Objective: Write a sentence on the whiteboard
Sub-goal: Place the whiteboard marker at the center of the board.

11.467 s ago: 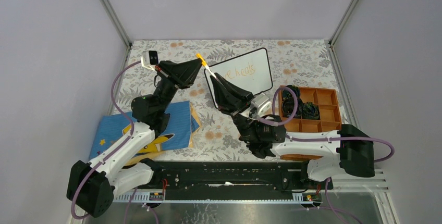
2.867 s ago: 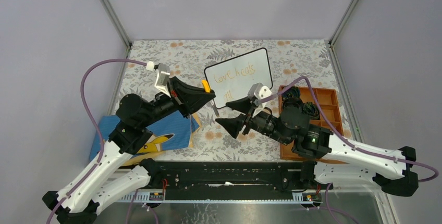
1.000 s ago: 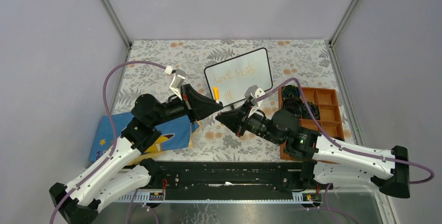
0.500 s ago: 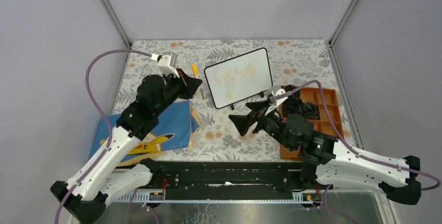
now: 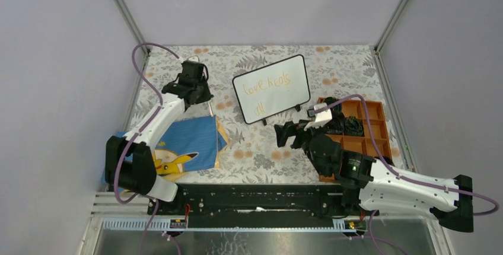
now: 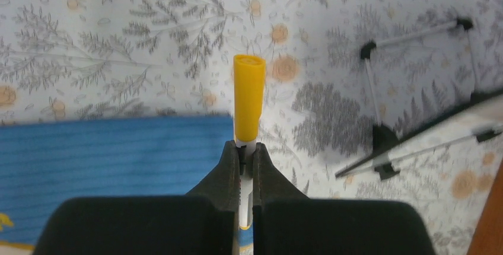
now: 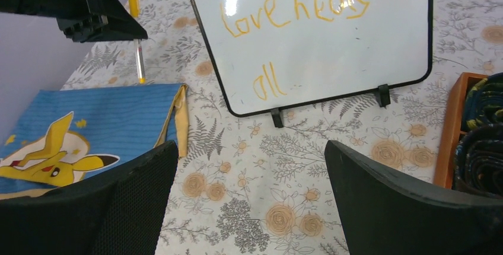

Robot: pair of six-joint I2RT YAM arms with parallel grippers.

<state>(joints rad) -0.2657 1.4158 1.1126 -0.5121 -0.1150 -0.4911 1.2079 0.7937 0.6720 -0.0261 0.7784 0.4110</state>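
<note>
Viewing from above: small white black-framed whiteboard (image 5: 273,89) stands mid-worktop (image 5: 350,68), to the right of left pincer (image 5: 204,96). Left wrist: pincer clamped on yellow-capped marker (image 6: 248,98), axis across fingers. Right wrist: right pincer (image 7: 250,148) apart, empty; orange cursive sentence (image 7: 290,15) apparently complete

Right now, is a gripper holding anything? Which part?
The left gripper holds the marker by its white barrel behind the yellow cap; right gripper is open, empty.
</note>
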